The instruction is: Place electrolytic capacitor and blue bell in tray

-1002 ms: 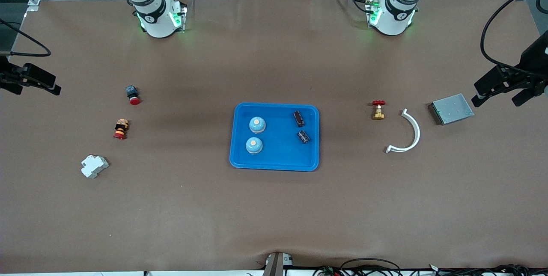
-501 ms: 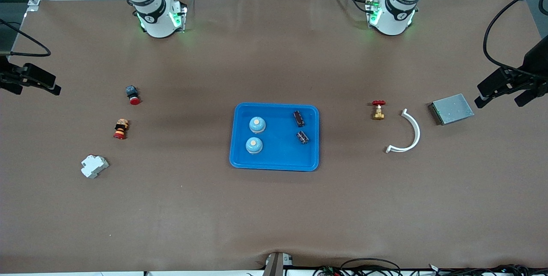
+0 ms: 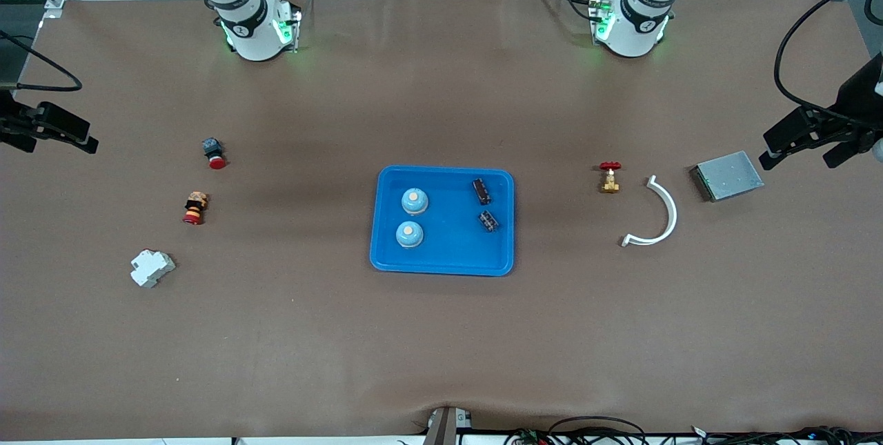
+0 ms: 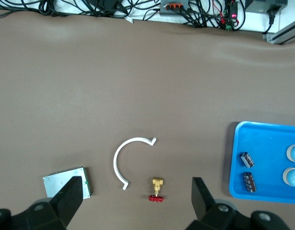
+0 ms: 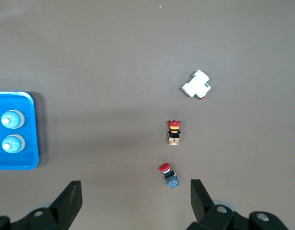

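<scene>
Both arms are drawn back to the two ends of the table, each gripper held high and empty with its fingers spread wide. In the front view the right gripper (image 3: 48,129) shows at the left edge of the frame, its dark fingers pointing toward the middle. The left gripper (image 3: 814,138) shows at the right edge, over the table just beside the grey metal box (image 3: 728,175). In each wrist view the two fingertips stand far apart at the bottom corners of the frame, with nothing between them.

The blue tray (image 3: 441,262) lies at the centre of the front view. In it sit two blue bells (image 3: 414,201), one nearer the camera than the other, on the side toward the right arm's end. Two dark electrolytic capacitors (image 3: 481,190) lie on the side toward the left arm's end.

Right of the tray in the frame are a red-handled brass valve (image 3: 609,177) and a white curved clip (image 3: 655,214). Left of it are two red-capped push buttons (image 3: 213,152) and a white breaker (image 3: 152,268).
</scene>
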